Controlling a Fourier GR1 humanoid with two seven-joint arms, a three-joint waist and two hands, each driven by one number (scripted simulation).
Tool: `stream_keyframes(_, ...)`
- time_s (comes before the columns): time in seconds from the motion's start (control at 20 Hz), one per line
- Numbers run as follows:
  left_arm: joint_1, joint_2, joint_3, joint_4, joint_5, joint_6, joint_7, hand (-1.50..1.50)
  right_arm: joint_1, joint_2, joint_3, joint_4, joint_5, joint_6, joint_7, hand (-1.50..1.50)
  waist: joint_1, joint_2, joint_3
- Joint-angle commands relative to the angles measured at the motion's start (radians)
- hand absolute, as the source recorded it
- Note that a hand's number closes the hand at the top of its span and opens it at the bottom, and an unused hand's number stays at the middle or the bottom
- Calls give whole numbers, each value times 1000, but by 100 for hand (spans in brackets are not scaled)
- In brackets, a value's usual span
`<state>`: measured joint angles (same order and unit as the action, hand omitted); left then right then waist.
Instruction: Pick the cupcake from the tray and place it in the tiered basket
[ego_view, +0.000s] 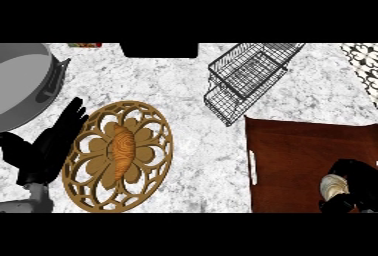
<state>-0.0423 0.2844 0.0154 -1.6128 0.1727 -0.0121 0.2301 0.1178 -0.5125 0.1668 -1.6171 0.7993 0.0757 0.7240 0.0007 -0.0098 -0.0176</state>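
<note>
A tray (295, 150) sits on the counter (192, 100) at the right, with the cupcake (334, 186) on its near right part, partly under the right hand (356, 185). The tiered basket (247, 80) stands behind the tray. Left of the tray lies a trivet (118, 155) with a croissant (122, 152) on it, the left hand (52, 145) at its left edge and a pot (26, 82) behind that.

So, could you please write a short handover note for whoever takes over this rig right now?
Right hand: low over the brown tray at its lower right corner, fingers curled round the cupcake.
Left hand: open, resting at the left edge beside the round wooden trivet that carries a croissant.
Tiered basket: wire, up beyond the tray, nothing visible in it.
Done: cupcake gripped.
Left: lift it, carry it forward and slightly left to the basket, set it inside, release.
</note>
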Motion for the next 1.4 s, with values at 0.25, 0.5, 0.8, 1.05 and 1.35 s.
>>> stream_keyframes(0.25,-30,-33,2,-3,-30,18,22,0,57,-37,-91,22,116,-163,-113,150,-5,9,18)
stream_keyframes(0.5,7,-54,-5,-17,-36,18,10,0,255,-96,-213,-177,85,-258,-189,150,-20,6,18)
stream_keyframes(0.8,-7,-34,24,29,-24,0,-3,0,169,-7,-271,-481,-44,-354,-195,150,-37,0,17)
stream_keyframes(1.05,35,-45,11,15,-30,-20,-33,0,143,6,-265,-723,-44,-279,-95,150,-9,5,16)
stream_keyframes(1.35,-58,-40,33,101,-41,-37,-42,0,-64,5,-165,-773,-30,-99,78,150,3,11,16)
